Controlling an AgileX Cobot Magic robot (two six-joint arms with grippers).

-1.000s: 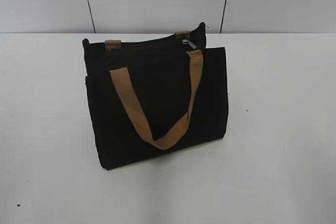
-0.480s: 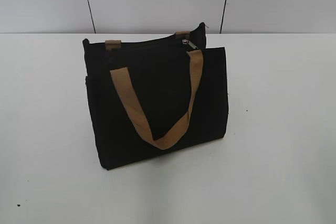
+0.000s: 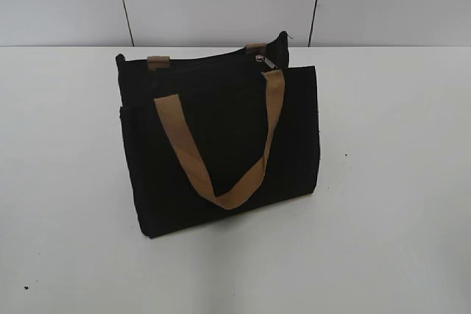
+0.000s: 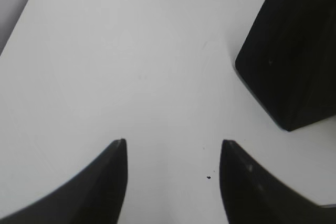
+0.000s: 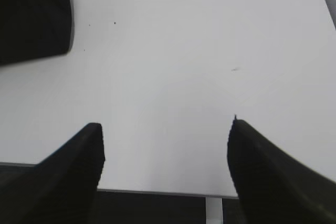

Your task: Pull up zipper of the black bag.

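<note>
Left wrist view: the black bag (image 4: 289, 56) stands well right of the spread, empty left pincer (image 4: 173, 153).

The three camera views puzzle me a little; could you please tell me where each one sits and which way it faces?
Exterior view: raised in front, looking down at a slant on the black bag standing on the white table; no arm shows.
Left wrist view: on the left arm, facing forward over the table; the left gripper has open jaws, bag end at upper right.
Right wrist view: on the right arm, above the table's near edge; the right gripper is open.
All three share the bag.
</note>
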